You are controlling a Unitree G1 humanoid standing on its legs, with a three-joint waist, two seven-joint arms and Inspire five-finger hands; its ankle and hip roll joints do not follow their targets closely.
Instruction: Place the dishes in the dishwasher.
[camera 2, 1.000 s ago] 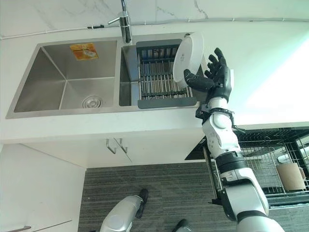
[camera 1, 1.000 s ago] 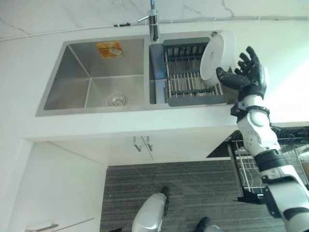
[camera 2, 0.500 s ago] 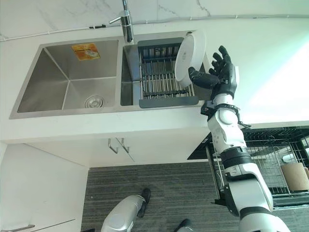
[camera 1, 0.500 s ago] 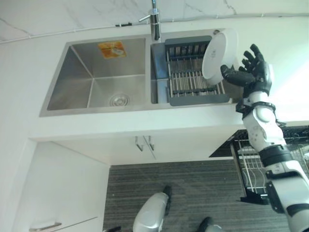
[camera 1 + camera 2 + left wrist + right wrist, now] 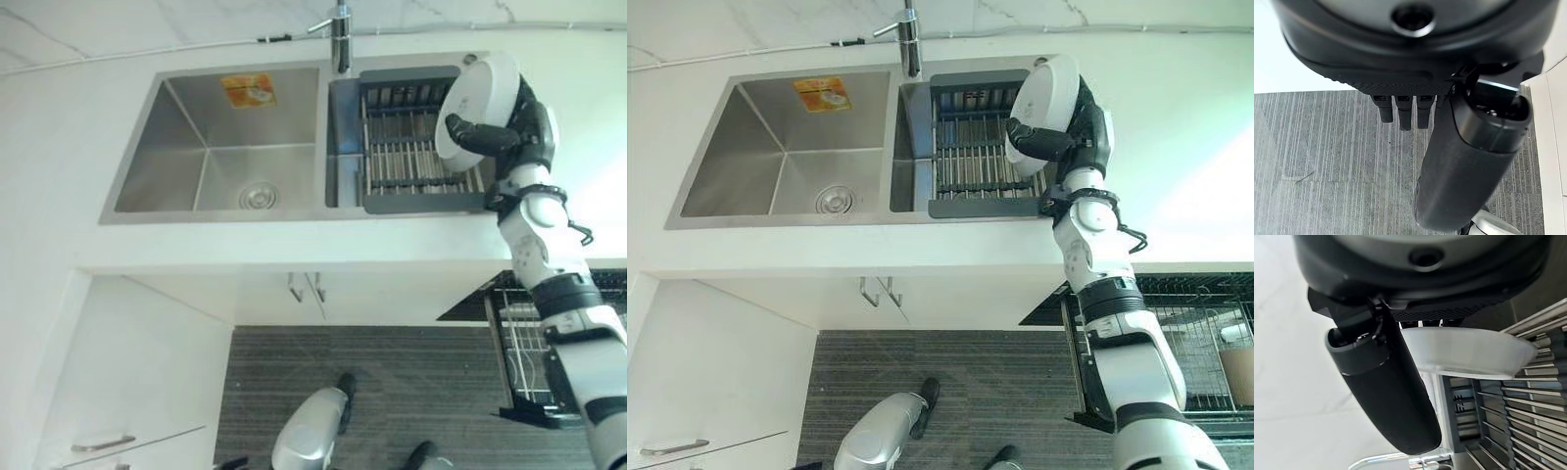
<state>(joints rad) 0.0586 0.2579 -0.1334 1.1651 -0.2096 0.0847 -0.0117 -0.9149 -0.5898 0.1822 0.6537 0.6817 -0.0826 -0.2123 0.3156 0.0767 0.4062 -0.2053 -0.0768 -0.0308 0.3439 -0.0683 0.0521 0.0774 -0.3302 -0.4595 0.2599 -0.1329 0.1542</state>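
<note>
Steel sink (image 5: pixel 211 147) | slatted rack (image 5: pixel 411 157) | right hand (image 5: pixel 1087 132) open around white plate (image 5: pixel 1043 98)

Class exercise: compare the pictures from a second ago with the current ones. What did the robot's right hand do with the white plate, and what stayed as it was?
The right hand, earlier spread open beside the white plate, has moved around it, still open: thumb across its face, fingers behind. The whole picture has shifted, so the camera moved. The plate still stands tilted at the right end of the drying rack in the sink. The left hand hangs over the floor.
</note>
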